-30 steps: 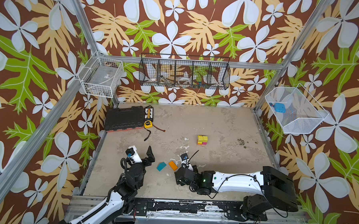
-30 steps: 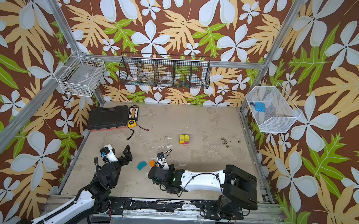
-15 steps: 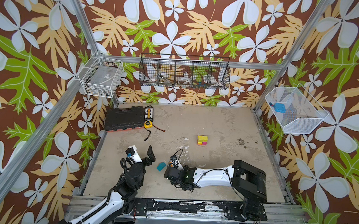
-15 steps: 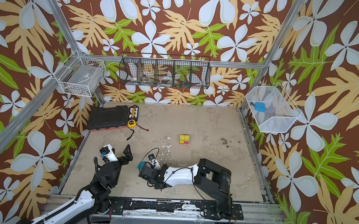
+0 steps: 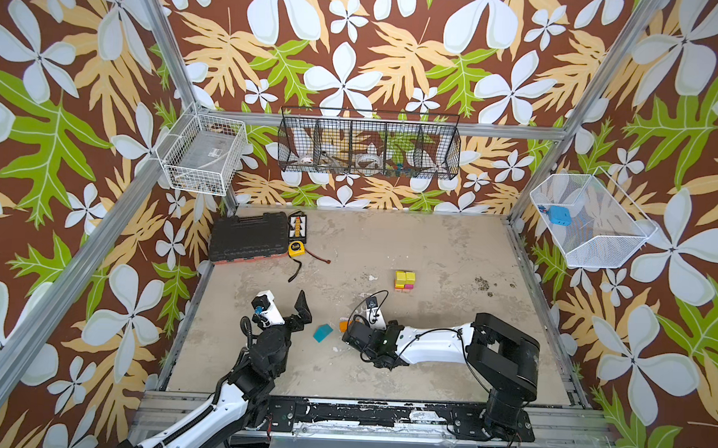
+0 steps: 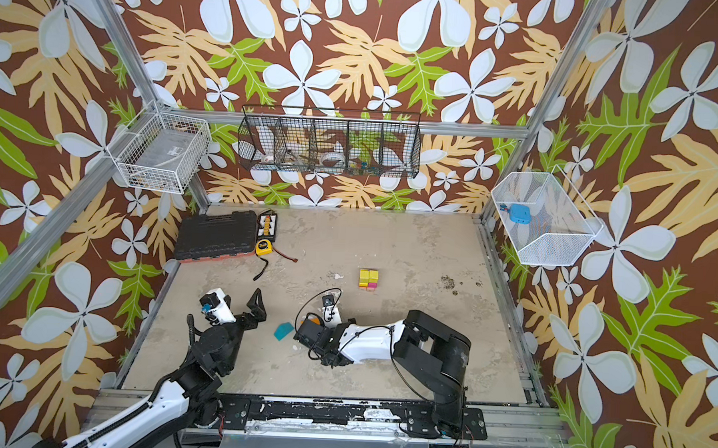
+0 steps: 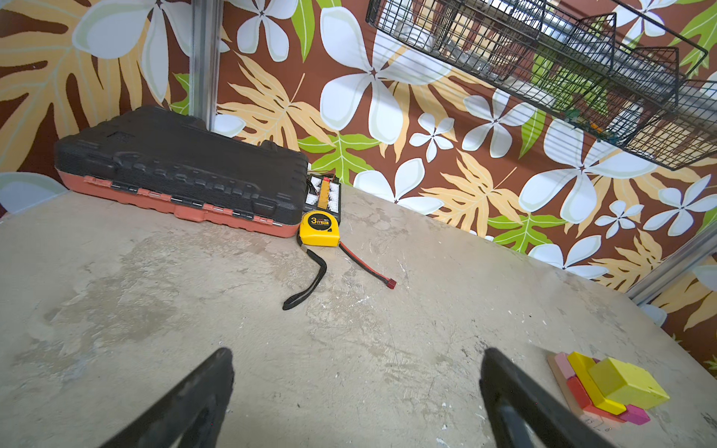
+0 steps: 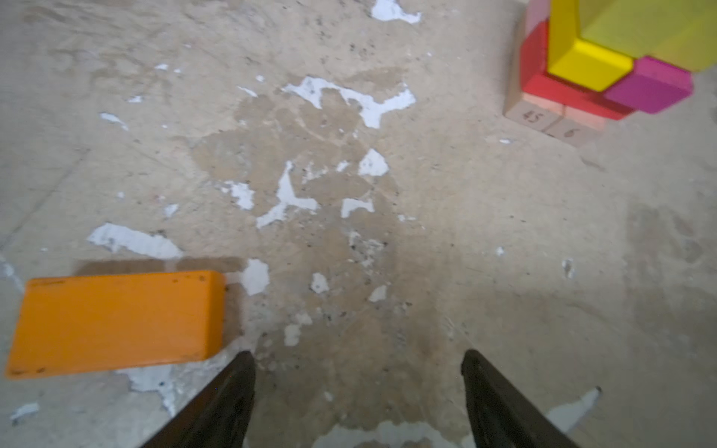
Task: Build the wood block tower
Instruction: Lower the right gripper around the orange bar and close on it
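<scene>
Orange brick point(image 8: 116, 322) flat on scuffed tabletop point(image 8: 388, 232) (paint flaking); left gripper point(image 7: 357, 353), right gripper point(image 8: 357, 353) both spread.

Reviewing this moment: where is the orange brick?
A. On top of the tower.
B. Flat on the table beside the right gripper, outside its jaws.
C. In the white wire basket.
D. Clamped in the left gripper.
B: in the right wrist view the orange brick lies flat on the table to one side of the right gripper, whose open jaws have nothing between them.
</scene>
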Controlling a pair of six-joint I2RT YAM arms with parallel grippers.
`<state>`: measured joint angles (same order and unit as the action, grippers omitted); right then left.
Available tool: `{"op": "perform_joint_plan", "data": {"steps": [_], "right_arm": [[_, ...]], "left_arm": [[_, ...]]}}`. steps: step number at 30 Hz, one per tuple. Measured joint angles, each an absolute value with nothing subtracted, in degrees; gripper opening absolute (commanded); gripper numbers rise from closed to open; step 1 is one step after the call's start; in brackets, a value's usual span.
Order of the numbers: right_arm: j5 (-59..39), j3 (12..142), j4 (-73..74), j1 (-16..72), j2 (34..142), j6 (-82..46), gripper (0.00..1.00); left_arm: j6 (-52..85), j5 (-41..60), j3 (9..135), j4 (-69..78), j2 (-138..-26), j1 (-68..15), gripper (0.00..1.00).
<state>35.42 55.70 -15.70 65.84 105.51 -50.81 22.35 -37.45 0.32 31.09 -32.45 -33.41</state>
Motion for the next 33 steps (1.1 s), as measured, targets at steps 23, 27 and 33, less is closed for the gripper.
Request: {"op": "perform_joint_plan", "data": {"steps": [23,27,33], "right_arm": [[37.95,54.5,-18.72,60.8,104.71,-53.1,0.89],[38.11,54.35,-17.52,59.88,104.84,-52.23,0.89],[37.1,53.12,-16.69,58.48,103.48,-51.35,0.89]], "left_arm": [[20.4,-35.27,0.32,34.98,-36.84,-33.41,1.0],[20.38,-35.27,0.32,35.03,-37.23,-33.41,1.0],[20.36,-34.87,0.32,35.46,-37.67,-33.41,1.0]]}}
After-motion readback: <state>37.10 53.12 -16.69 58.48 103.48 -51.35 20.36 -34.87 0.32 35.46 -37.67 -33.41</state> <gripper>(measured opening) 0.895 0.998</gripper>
